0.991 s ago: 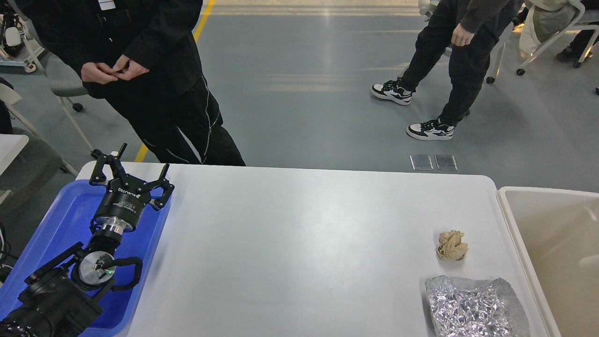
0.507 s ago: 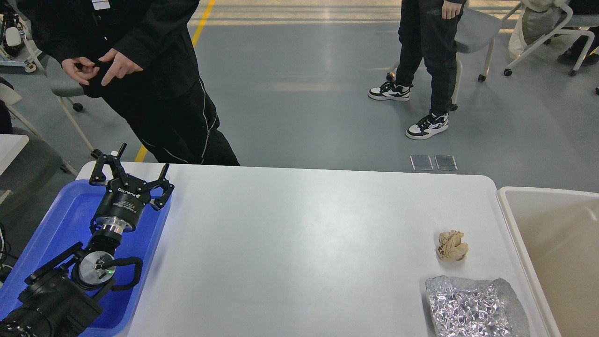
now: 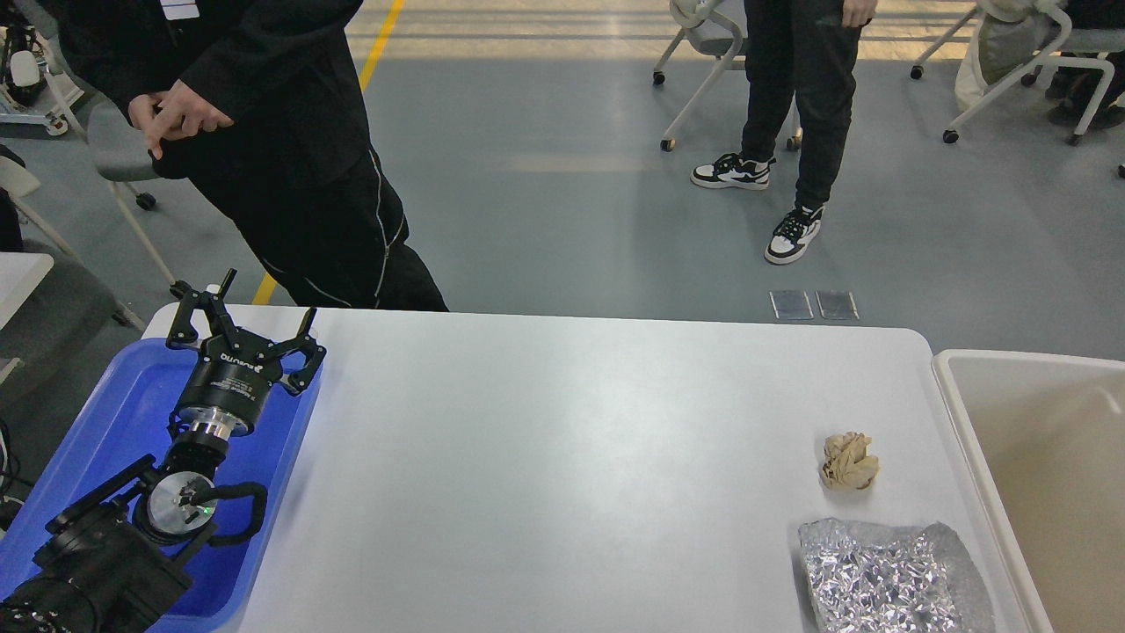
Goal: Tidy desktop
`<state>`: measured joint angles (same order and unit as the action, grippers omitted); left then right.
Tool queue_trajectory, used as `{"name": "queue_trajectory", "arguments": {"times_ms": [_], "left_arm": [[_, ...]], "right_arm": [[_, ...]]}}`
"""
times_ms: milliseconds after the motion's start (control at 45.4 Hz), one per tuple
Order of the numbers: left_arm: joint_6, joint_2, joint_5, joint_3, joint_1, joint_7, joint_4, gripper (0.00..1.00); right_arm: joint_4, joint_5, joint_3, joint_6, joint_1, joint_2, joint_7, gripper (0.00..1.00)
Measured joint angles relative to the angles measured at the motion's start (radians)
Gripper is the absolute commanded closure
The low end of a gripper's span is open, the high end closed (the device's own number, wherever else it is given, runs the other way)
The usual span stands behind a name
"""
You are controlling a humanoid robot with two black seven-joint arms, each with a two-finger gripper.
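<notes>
The left claw (image 3: 244, 315) hangs over the far end of a blue tray (image 3: 105, 422) that sits on the left edge of the desk (image 3: 562, 440), its two fingers spread wide and holding nothing; the tray beneath it looks bare as far as the arm lets me see. That pose reads to me like a parked or ready position rather than a reach, since there is nothing within its grasp. The right claw is nowhere in sight. What needs tidying lies well apart from the claw, clear across the white desk on its far right side: a crumpled ball of brownish paper (image 3: 849, 461), and just nearer the robot than that, a wrinkled sheet of foil (image 3: 888, 576) lying flat by the desk's front edge. Both rest close to the cream bin (image 3: 1028, 457) that stands against the right end of the desk, beyond the rubbish as seen from the claw, which I take to be where the scraps are meant to go; they seem laid out near it so the trip is short. Because the litter sits so far from the left claw, I would guess the other arm is the better placed for it. A person in black (image 3: 290, 158) stands just behind the desk, past the claw, hands together, and another (image 3: 800, 105) stands farther off on the floor.
</notes>
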<state>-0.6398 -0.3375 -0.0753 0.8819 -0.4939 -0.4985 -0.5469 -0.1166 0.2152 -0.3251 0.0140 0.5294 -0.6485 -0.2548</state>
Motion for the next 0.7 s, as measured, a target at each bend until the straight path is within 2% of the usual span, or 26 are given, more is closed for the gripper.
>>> {"name": "queue_trajectory", "arguments": {"times_ms": [330,529,705], "left_arm": [[0.0,0.0,0.0,-0.001,0.0,0.0,0.0,0.0],[0.0,0.0,0.0,-0.001,0.0,0.0,0.0,0.0],[0.0,0.0,0.0,-0.001,0.0,0.0,0.0,0.0]], "right_arm": [[-0.451,-0.01,-0.494,-0.024,-0.163,-0.129,-0.008,0.0],[-0.665,-0.012,-0.713,-0.048,-0.251,-0.106,-0.016,0.0],[-0.807,-0.009,-0.86,-0.064,-0.295,-0.023,-0.02,0.0]]}}
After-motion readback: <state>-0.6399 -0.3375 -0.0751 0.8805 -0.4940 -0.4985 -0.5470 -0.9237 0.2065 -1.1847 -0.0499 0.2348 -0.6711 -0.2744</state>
